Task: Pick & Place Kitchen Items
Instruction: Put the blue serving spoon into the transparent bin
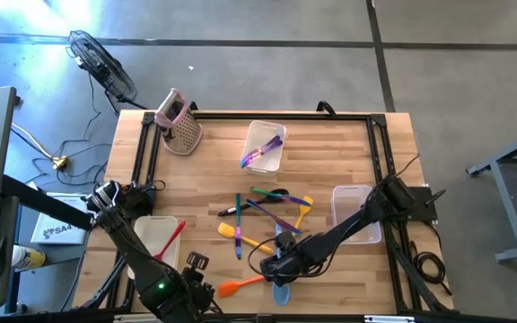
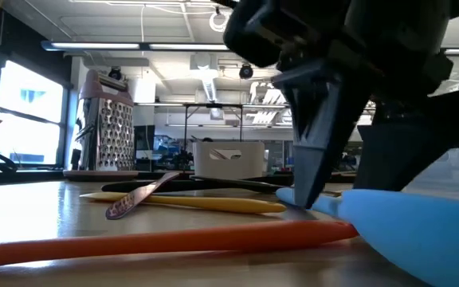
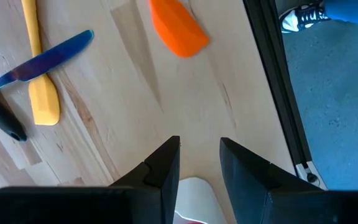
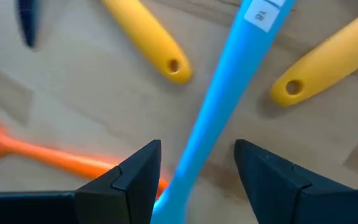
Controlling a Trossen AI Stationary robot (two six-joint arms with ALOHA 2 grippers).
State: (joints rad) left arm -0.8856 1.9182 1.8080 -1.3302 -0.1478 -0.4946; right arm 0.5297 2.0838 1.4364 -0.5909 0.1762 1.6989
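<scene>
A light-blue spatula (image 1: 281, 292) lies flat near the table's near edge, and its handle (image 4: 222, 93) runs between my right gripper's open fingers. My right gripper (image 4: 197, 155) points down over it (image 1: 281, 269), with one finger on each side of the handle and a gap on both sides. In the low view a fingertip (image 2: 305, 191) reaches the table beside the spatula (image 2: 405, 219). An orange spatula (image 1: 240, 285) lies just left of it. My left gripper (image 3: 199, 146) is open and empty near the near edge (image 1: 196, 269), facing the orange spatula's head (image 3: 178, 28).
Several utensils lie loose mid-table, among them yellow ones (image 1: 240, 235) and a blue one (image 3: 42, 59). A white bin (image 1: 266, 145) holds purple utensils. A clear bin (image 1: 353, 211) stands at the right. A white bin (image 1: 151, 235) holds a red utensil. A pink grater (image 1: 178, 121) stands far left.
</scene>
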